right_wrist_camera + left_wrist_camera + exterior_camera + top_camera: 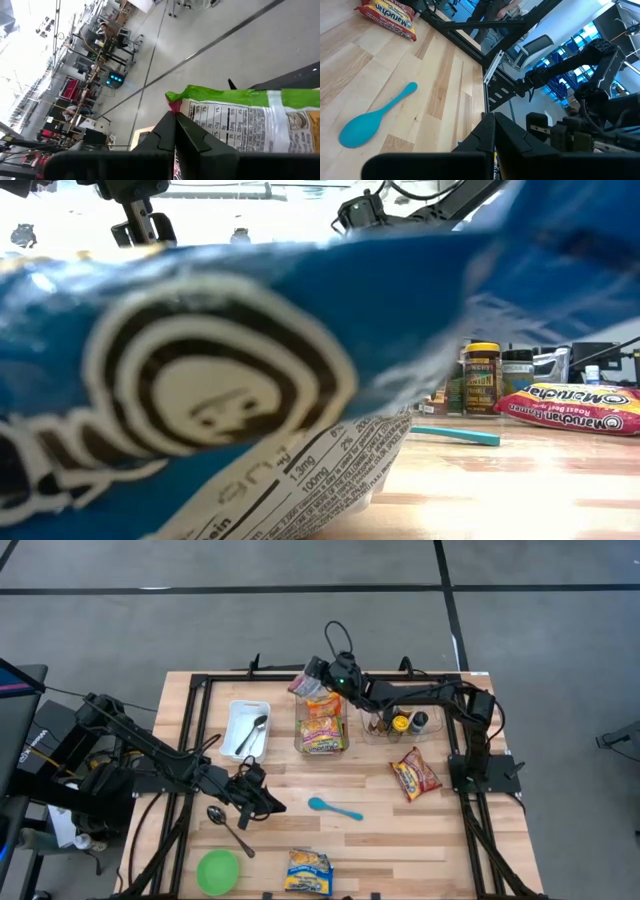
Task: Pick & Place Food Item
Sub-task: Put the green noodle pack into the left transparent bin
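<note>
Wooden table (440,830): right gripper (312,675) clenched on snack bag (306,680); left gripper (270,805) clenched, empty.
Expect light, crinkly, slippery film; pinch the top seam.

Wooden table (440,840) holds tray (236,712), spoons, green bowl (218,871), noodle packets, perhaps jars.

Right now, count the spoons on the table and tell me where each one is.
3. A metal spoon lies in the white tray; another metal spoon lies above the green bowl; a blue spoon lies mid-table. Others may be hidden behind the packets.
</note>
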Robot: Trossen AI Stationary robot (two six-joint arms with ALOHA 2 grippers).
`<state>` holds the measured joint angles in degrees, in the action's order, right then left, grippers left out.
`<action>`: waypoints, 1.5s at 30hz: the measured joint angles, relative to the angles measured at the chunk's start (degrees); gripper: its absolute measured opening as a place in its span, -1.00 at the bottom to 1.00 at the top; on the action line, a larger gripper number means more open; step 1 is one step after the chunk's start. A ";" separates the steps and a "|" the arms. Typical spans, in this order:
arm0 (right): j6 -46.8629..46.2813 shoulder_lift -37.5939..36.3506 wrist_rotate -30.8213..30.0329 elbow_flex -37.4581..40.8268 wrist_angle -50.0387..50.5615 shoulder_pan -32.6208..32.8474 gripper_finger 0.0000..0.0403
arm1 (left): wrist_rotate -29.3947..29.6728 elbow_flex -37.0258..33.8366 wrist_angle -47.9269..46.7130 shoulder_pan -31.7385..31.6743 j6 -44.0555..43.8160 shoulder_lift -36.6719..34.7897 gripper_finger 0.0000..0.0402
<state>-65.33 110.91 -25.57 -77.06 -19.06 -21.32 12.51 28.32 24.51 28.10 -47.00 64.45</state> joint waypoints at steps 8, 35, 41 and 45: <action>10.02 -0.01 -1.65 0.00 5.49 2.56 -1.00 | -0.04 0.00 0.00 0.02 0.00 0.00 -1.00; 22.44 -0.08 -3.00 0.00 20.24 9.31 -1.00 | -0.23 0.00 0.00 0.02 0.00 0.00 -1.00; 22.35 -0.09 -4.53 0.00 24.80 10.43 -1.00 | -0.19 0.00 0.00 0.02 0.00 0.00 -1.00; 22.25 -0.08 -5.50 0.00 27.03 10.68 -1.00 | 0.01 0.00 0.00 0.02 0.00 0.00 -1.00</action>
<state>-43.08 110.84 -31.07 -77.06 7.97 -10.64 12.52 28.32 24.51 28.12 -47.00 64.45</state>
